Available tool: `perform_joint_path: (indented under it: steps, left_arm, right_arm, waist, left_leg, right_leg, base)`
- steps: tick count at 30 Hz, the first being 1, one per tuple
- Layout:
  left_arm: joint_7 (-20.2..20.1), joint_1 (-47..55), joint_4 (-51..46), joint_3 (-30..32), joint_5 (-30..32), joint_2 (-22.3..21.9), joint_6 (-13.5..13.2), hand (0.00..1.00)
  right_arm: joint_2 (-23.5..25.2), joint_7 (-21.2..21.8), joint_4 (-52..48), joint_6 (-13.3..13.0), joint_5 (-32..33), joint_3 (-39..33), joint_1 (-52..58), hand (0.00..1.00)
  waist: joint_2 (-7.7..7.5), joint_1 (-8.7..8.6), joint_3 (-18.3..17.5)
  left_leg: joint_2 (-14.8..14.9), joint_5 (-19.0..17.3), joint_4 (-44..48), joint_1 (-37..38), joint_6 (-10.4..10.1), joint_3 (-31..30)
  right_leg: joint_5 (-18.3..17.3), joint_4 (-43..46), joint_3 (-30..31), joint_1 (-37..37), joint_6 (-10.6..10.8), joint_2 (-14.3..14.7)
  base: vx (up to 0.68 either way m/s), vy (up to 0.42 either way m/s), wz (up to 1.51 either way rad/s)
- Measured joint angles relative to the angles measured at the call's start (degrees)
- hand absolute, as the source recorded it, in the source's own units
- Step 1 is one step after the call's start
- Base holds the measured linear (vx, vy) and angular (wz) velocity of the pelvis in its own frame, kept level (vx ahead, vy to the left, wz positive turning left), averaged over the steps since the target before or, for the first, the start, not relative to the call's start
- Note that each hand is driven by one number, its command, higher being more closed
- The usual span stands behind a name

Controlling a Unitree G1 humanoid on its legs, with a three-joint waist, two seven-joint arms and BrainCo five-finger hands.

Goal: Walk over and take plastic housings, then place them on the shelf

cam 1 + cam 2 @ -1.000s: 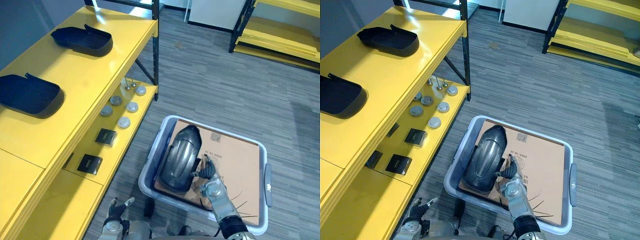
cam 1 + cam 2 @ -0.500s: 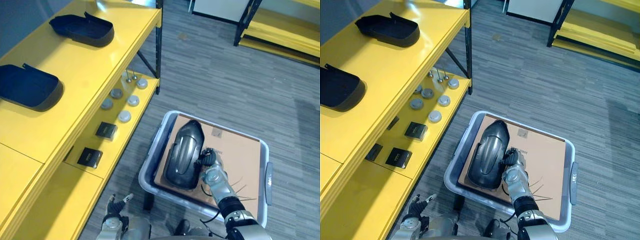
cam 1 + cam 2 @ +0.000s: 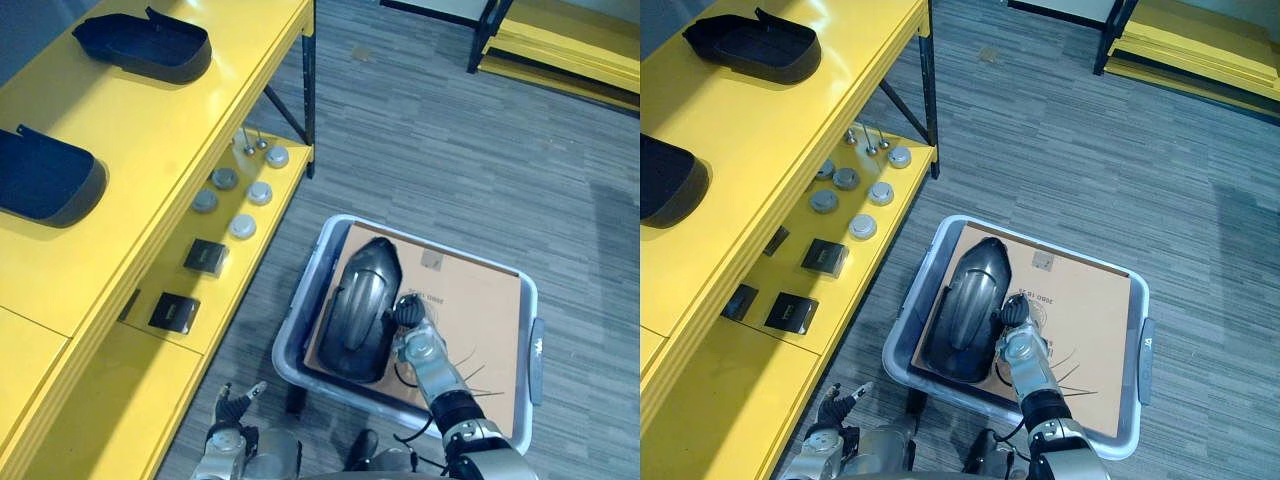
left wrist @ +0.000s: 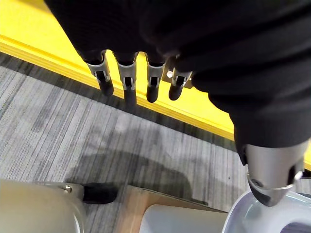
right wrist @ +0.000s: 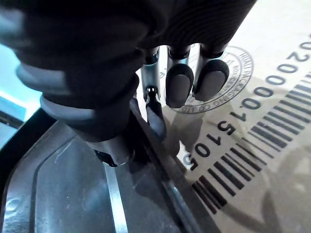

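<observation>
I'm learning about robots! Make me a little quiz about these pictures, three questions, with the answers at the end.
1. True or false: the grey bin holds three housings.
2. Where is the right hand? A. on the top shelf B. touching the bin housing C. flat on the floor
3. Fill in: ___ housings lie on the top shelf.

Key
1. False, just one.
2. B
3. Two: the far shelf housing and the near shelf housing.

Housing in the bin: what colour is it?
The housing is glossy dark grey, almost black. It shows best in the left eye view.
</observation>
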Motion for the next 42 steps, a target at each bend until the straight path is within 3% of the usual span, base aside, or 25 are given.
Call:
perform_joint_path:
  steps: [6, 8, 14, 18, 22, 30, 42]
  left_arm:
    - [0.25, 3.38, -16.5, -2.79, -1.78, -1.22, -1.26, 0.0]
    - [0.27, 5.08, -23.81, -2.85, -2.22, -2.22, -1.45, 0.0]
    - [0.59, 6.52, -44.19, -6.55, -2.76, -3.03, -4.63, 0.0]
    - [1.71, 4.99, -51.99, -11.96, -1.17, -3.0, -6.15, 0.0]
    - [2.78, 3.25, -55.42, -15.84, 2.59, -2.27, -7.04, 0.0]
    - [2.82, -0.76, -55.52, -21.51, 7.89, -0.14, -6.95, 0.0]
    - [2.7, -5.19, -49.27, -27.86, 11.53, 0.1, -4.55, 0.0]
  right_arm:
    - [-0.67, -2.96, -13.77, -3.46, 1.5, -2.91, 8.33, 1.0]
    - [-0.68, -3.17, -17.6, -4.01, 1.45, -3.02, 9.84, 1.0]
    - [-1.4, -5.29, -27.19, -5.37, 0.18, -3.07, 11.93, 1.0]
    - [-2.13, -5.69, -30.86, -6.52, -0.63, -2.0, 12.12, 1.0]
    - [-2.62, -6.56, -30.93, -6.93, -0.74, 0.06, 11.98, 1.0]
    - [-2.59, -6.55, -35.11, -7.58, -0.64, 6.46, 12.05, 1.0]
    - [-2.19, -6.22, -35.16, -8.52, 1.61, 15.38, 11.79, 1.0]
  waist:
    - [0.08, -0.13, 0.01]
    - [0.15, -1.05, -0.03]
    - [0.32, -1.4, -0.2]
    - [1.78, -1.66, -1.57]
    - [2.66, -1.86, -3.22]
    - [2.95, -4.51, -5.05]
    - [3.66, -4.83, -7.59]
  left_leg:
    - [0.19, -0.88, 0.0, 0.45, -0.04, 0.51]
    - [0.17, -0.77, 0.02, 0.42, 0.1, 0.74]
    - [0.32, -0.61, 0.08, 0.77, 0.34, 1.43]
    - [0.46, -1.28, 0.09, 2.32, 1.28, 1.91]
    - [0.73, -1.61, 0.09, 3.55, 1.68, 3.32]
    - [0.97, -3.48, 2.17, 4.11, 2.08, 6.02]
    - [1.24, -3.47, 2.24, 4.47, 2.08, 7.69]
  right_leg:
    - [0.03, 0.72, 1.06, -0.21, -0.01, -0.04]
    - [-0.14, 1.11, 1.18, -0.46, -0.08, -0.13]
    - [-0.88, 1.96, 1.97, -0.87, -0.17, -0.24]
    - [-0.88, 1.8, 3.04, 0.18, -0.18, -0.2]
    - [-0.88, 1.77, 4.39, 0.74, -0.19, -0.17]
    - [-0.59, 1.87, 7.23, 0.98, -0.21, -0.27]
    - [0.6, 0.84, 9.01, 0.92, -0.35, -0.11]
  base:
    - [-0.05, 0.021, -0.06]
    - [-0.01, 0.009, -0.05]
    - [0.02, -0.015, -0.07]
    - [0.02, -0.025, -0.14]
    - [-0.01, -0.024, -0.17]
    - [-0.04, 0.002, -0.18]
    - [-0.02, 0.0, -0.08]
